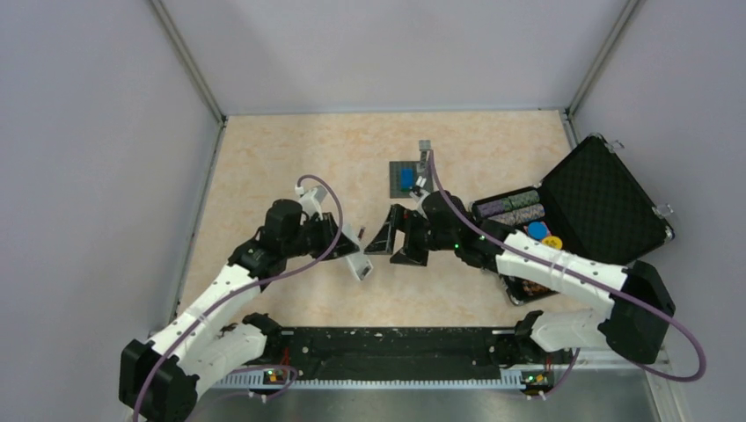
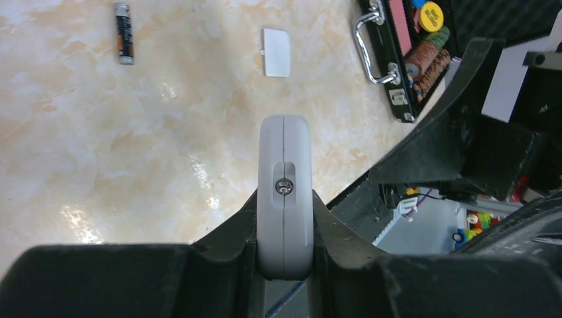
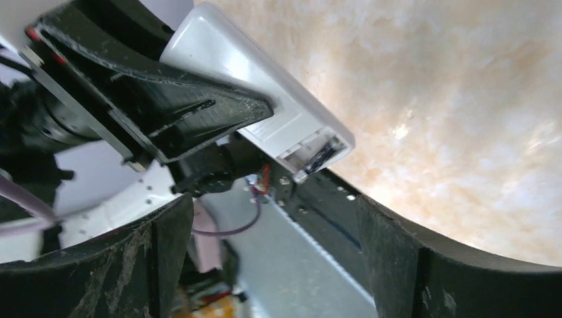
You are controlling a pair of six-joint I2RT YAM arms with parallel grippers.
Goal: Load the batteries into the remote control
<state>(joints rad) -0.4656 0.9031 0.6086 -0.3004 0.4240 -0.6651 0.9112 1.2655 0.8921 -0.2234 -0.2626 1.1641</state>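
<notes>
My left gripper [image 1: 355, 257] is shut on the white remote control [image 1: 361, 265] and holds it off the table, edge-on in the left wrist view [image 2: 285, 152]. In the right wrist view the remote [image 3: 291, 119] shows an open battery compartment [image 3: 319, 154] at its end with something dark inside. One battery [image 2: 123, 33] lies loose on the table. The white battery cover [image 2: 276, 52] lies apart from it. My right gripper [image 1: 394, 244] is open and empty, facing the remote from the right [image 3: 268, 218]. No second loose battery is in view.
An open black case [image 1: 607, 198] with poker chips [image 1: 519, 209] stands at the right; its handle [image 2: 371, 50] faces the work area. A grey square plate with a blue block [image 1: 405, 178] lies behind the grippers. The arms' base rail [image 1: 387, 347] runs along the near edge.
</notes>
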